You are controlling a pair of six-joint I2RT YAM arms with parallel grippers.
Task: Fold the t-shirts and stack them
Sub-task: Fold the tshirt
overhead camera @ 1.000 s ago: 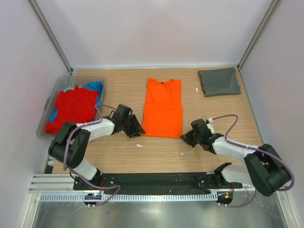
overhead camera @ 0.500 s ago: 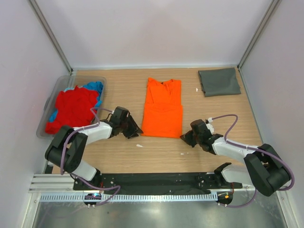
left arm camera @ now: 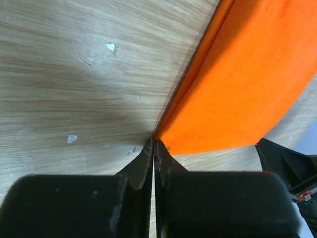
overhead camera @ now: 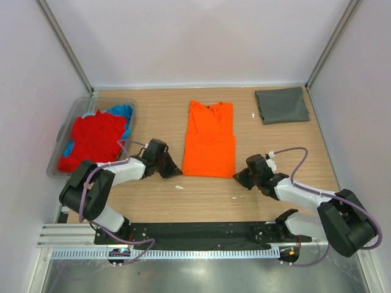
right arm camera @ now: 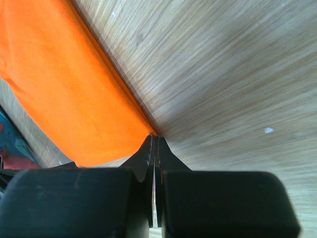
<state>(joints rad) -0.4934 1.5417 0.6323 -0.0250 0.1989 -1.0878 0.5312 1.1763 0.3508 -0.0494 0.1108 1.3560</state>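
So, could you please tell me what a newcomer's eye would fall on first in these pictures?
The bright orange t-shirt lying flat mid-table stands out most, with the left pincer and right pincer each shut right at one of its near corners. Next comes the crumpled red t-shirt heaped in the clear tub at the left edge. A folded dark grey t-shirt sits in the far right corner.

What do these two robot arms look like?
The left arm and right arm match: chunky black joints joined by pale grey links, with a lilac cable looping along each. The left gripper and right gripper are black, each with two flat fingers tapering to a point.
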